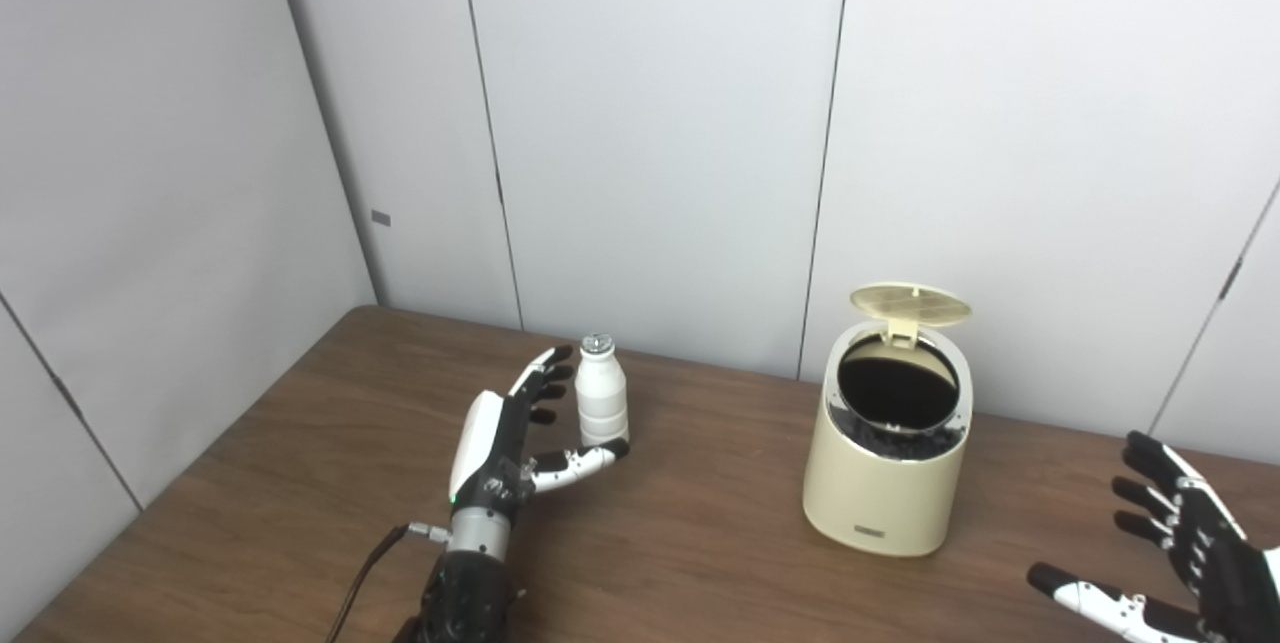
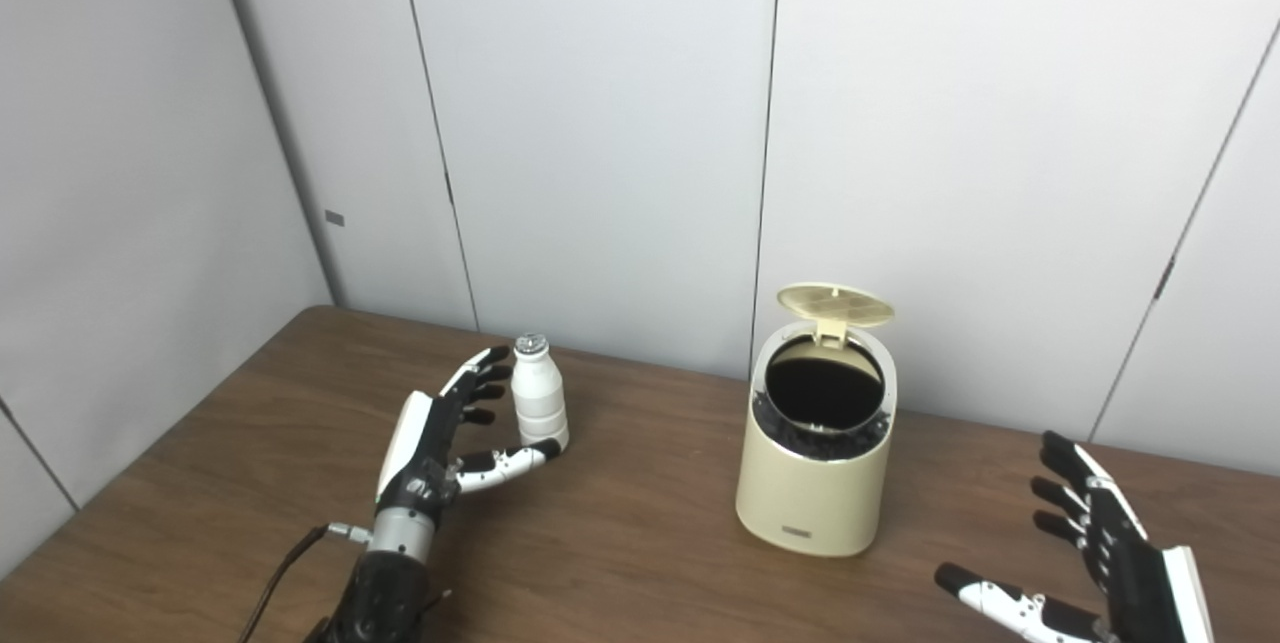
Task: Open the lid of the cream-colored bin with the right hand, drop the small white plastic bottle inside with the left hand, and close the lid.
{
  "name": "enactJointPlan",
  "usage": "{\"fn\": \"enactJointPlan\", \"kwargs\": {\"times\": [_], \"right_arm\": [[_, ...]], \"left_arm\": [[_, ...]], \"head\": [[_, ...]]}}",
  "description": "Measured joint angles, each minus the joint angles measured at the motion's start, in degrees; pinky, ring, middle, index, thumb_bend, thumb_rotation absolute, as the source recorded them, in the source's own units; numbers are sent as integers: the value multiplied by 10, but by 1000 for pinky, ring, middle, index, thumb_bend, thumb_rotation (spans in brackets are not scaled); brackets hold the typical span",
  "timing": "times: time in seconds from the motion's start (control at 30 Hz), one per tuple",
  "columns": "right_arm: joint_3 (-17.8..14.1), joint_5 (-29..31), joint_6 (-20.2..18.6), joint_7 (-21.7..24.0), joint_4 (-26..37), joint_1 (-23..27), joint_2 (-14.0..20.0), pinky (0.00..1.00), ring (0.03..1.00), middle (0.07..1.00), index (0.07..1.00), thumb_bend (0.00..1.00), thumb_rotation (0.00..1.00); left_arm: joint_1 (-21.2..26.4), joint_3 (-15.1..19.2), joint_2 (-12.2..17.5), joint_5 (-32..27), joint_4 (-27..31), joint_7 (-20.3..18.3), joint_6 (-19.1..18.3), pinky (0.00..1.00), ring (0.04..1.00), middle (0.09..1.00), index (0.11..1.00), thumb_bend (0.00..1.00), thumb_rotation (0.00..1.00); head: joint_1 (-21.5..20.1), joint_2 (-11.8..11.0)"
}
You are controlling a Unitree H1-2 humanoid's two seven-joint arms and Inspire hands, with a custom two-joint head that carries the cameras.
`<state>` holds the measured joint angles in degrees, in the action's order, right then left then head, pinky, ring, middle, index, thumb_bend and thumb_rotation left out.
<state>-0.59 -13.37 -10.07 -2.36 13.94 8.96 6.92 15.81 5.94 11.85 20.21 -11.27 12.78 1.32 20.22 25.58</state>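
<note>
**Colours on the table**

We note a dark brown wood-grain table. The bin is cream, its inside black, with a small dark label low on its front; the lid is a paler cream with a faint grid pattern. The bottle is plain white with a silvery grey cap. The left hand is black with white panels and a white-segmented thumb. The right hand is likewise black and white. Walls are pale grey with dark seams.
</note>
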Motion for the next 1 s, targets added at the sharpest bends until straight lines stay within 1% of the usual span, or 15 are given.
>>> {"fn": "enactJointPlan", "kwargs": {"times": [0.13,0.27,0.4,0.5,0.57,0.8,1.0], "right_arm": [[1,-9,-8,0,9,0,0,757,822,881,867,720,0],[2,-11,-10,1,11,0,-1,782,838,885,875,712,0],[3,-16,-10,1,11,-2,-1,769,825,879,870,720,0],[3,-17,-10,1,11,-4,-1,780,832,882,871,720,0],[3,-17,-10,2,13,-5,-1,779,834,883,871,716,0],[5,-22,-10,5,14,-6,-1,759,820,878,864,724,0],[6,-23,-10,6,15,-9,-1,773,821,882,864,722,0]], "left_arm": [[6,-4,0,-3,-13,0,-1,752,792,812,881,801,146],[12,-5,0,-3,-31,2,-2,755,785,795,869,803,142],[21,-6,0,-3,-60,10,-1,749,782,794,861,793,139],[26,-6,0,-4,-71,19,3,756,790,798,861,790,149],[28,-7,0,-5,-82,24,12,761,798,801,861,788,160],[31,-8,0,-9,-93,32,24,739,785,796,858,773,137],[37,-9,0,-10,-105,39,37,716,763,789,859,769,131]], "head": [[-4,4],[-8,5],[-9,6],[-10,8],[-11,9],[-11,11],[-13,14]]}}
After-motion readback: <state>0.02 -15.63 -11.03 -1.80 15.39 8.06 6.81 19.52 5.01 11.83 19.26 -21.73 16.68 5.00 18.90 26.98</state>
